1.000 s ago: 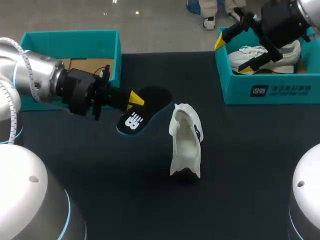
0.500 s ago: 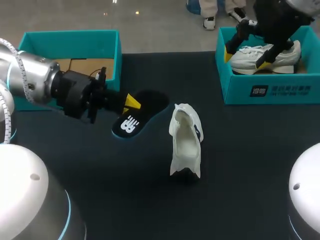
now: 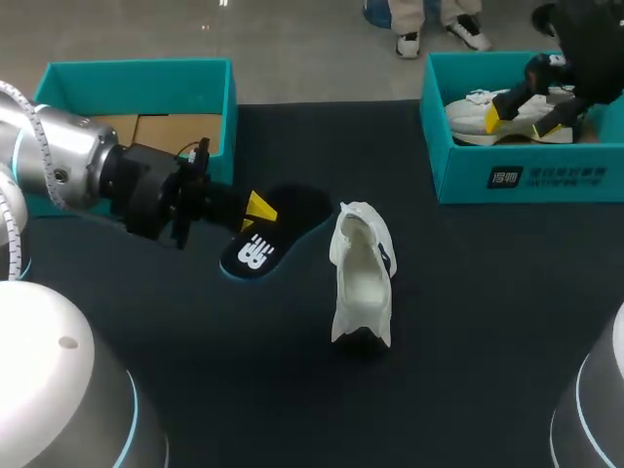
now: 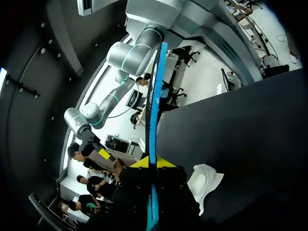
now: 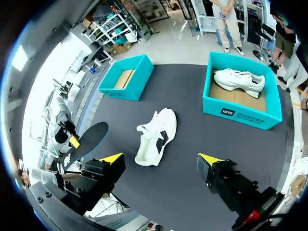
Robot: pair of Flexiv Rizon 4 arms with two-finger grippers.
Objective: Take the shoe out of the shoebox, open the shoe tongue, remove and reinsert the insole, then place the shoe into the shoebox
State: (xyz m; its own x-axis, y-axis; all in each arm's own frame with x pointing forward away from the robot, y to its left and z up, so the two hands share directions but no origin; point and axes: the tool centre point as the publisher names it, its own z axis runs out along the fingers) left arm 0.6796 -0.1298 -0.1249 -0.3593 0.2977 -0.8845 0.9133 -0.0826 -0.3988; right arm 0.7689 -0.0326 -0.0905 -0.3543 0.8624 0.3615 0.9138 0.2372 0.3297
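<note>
Step in hand: insole out, reinsertion pending. Left hand [image 3: 255, 209] pinches the black insole [image 3: 265, 242] just beside the white shoe [image 3: 362, 278] mid-worktop [image 3: 468, 322]. Right hand [image 3: 520, 119] is spread and idle. Next move, as judged: feed the insole into the shoe's opening.

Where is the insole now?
In the head view, left of middle: the left gripper holds the insole, just left of the white shoe on the table.

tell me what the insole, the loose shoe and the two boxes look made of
Insole: probably foam, matte black with a teal edge, a thin sheet in the left gripper.
Shoe: soft white fabric, maybe mesh; its upper slumps open.
Left shoebox and right shoebox: cardboard, teal outside, bare brown floor.
</note>
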